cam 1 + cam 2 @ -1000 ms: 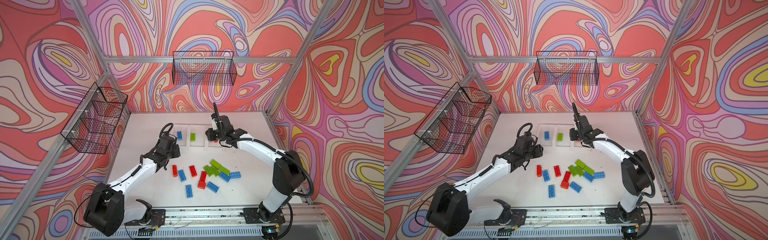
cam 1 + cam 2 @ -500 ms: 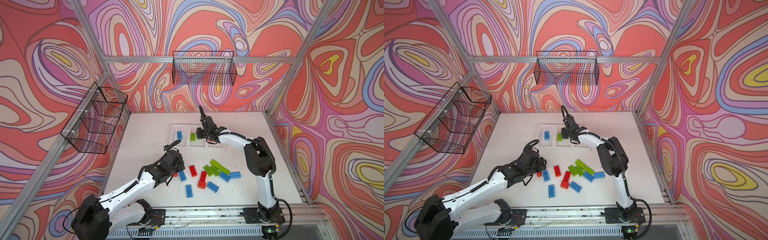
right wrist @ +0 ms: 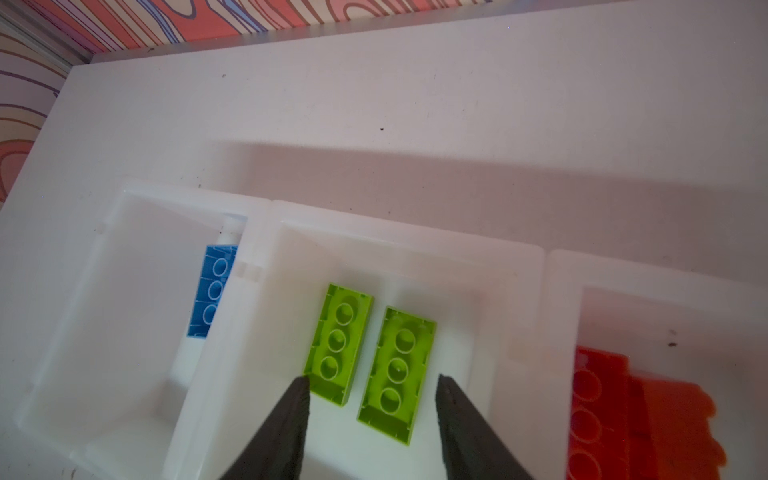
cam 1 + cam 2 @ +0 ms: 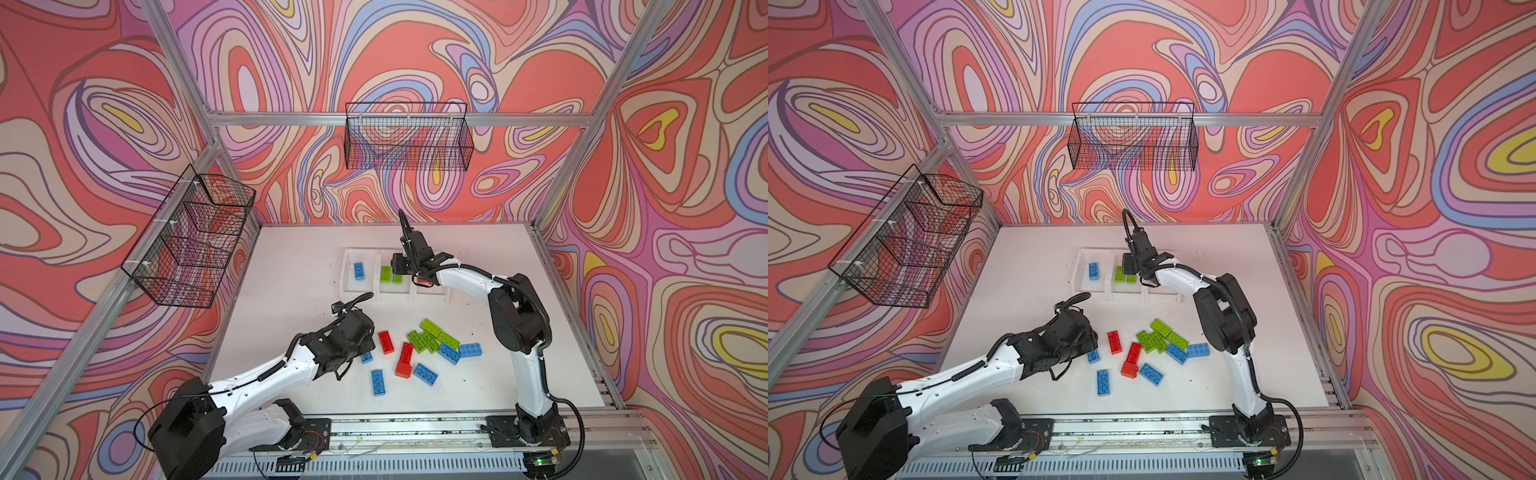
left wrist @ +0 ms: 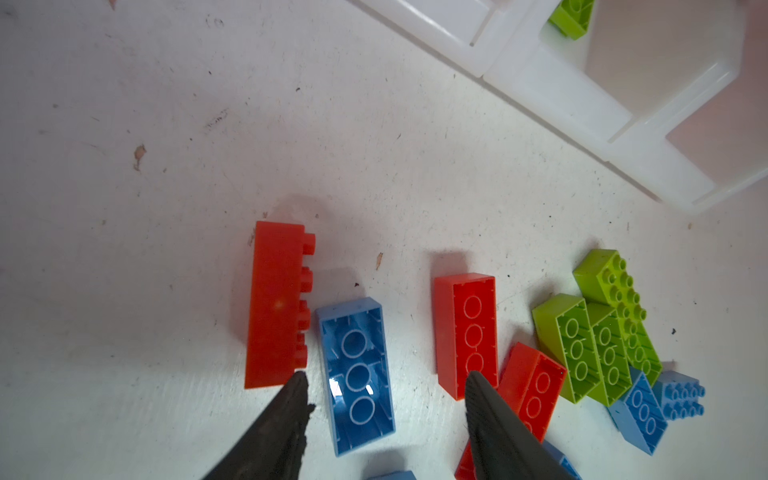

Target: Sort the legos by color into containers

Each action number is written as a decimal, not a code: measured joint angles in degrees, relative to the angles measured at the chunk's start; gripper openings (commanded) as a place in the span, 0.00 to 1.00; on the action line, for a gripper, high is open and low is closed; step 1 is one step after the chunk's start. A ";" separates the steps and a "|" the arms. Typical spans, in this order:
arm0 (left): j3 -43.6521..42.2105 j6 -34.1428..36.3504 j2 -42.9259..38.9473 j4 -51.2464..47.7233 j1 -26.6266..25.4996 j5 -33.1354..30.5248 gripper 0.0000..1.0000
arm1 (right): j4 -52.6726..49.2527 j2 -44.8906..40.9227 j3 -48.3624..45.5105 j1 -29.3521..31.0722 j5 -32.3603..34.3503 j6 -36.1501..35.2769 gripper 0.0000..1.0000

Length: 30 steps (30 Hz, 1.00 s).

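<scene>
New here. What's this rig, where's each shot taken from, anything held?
Two robot arms with two-finger grippers stand at a white table. Two near-identical pictures look down from overhead; the other two come from a camera on each wrist. Loose red, green and blue bricks lie on it. Three white bins hold one blue, two green and some red. The left gripper is open over a blue brick; the right gripper is open over the green bin. Nothing is held.

My white-and-black left arm (image 4: 266, 374) reaches low from the near edge of the table (image 4: 299, 266) toward its middle. The black two-fingered left tool (image 5: 385, 376) points down, jaws apart, gripping nothing. My right arm (image 4: 469, 278) folds at the elbow and stretches toward the far edge, its right tool (image 3: 372, 377) likewise spread and empty.
</scene>
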 measured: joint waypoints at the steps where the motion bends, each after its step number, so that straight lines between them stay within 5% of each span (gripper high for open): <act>1: 0.00 -0.22 0.35 -0.02 -0.22 -0.02 0.63 | 0.04 -0.94 -0.66 0.00 0.35 -0.31 0.53; 11: -0.79 -1.68 4.00 1.11 -0.83 0.31 0.64 | 3.85 -14.67 -10.34 -1.09 2.19 -2.16 0.52; 22: -0.79 -1.88 10.10 2.34 -0.85 2.19 0.61 | 4.87 -17.31 -16.02 -3.32 2.78 -2.16 0.52; 30: -0.57 -1.05 12.02 4.00 -0.90 2.19 0.43 | 5.55 -17.35 -17.18 -3.43 2.73 -2.14 0.51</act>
